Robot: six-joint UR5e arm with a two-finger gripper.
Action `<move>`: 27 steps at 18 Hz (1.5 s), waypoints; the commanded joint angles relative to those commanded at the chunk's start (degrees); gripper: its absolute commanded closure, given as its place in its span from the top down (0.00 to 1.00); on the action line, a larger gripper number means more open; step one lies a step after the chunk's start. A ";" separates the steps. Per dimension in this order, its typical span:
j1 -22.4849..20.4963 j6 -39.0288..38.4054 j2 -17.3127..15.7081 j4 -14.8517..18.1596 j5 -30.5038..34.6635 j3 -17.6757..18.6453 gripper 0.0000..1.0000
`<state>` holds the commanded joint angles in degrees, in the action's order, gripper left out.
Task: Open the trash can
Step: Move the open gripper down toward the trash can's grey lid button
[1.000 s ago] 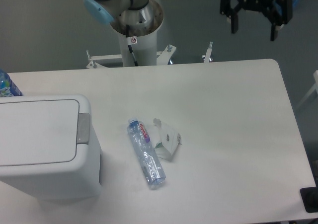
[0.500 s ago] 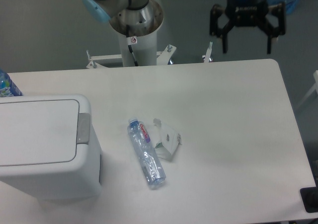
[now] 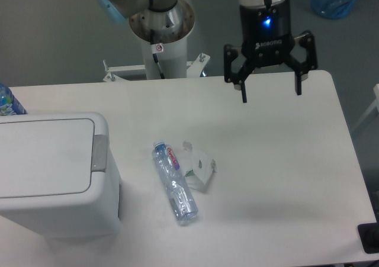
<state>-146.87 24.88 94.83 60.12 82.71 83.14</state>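
Note:
The trash can [image 3: 50, 172] is a large white bin at the table's left front, its flat lid down and a grey push-button strip [image 3: 99, 153] on its right edge. My gripper [image 3: 271, 95] hangs open over the far right part of the table, fingers spread wide and pointing down, nothing between them. It is well to the right of the trash can and farther back.
A clear plastic bottle [image 3: 174, 182] lies on its side in the middle of the table, with a crumpled white carton [image 3: 199, 167] just right of it. A blue bottle top [image 3: 8, 100] shows behind the bin. The robot's base [image 3: 160, 24] stands beyond the far edge.
The gripper has moved left and toward the front, lower in the picture, coming from beyond the far right corner to over the table. It stays open.

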 joint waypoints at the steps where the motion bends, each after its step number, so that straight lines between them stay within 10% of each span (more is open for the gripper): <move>1: 0.62 -0.79 0.09 0.09 0.00 0.00 1.00; 27: 14.86 -26.72 5.19 0.09 -5.63 1.49 1.00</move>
<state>-132.02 -1.84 100.02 60.21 77.08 84.64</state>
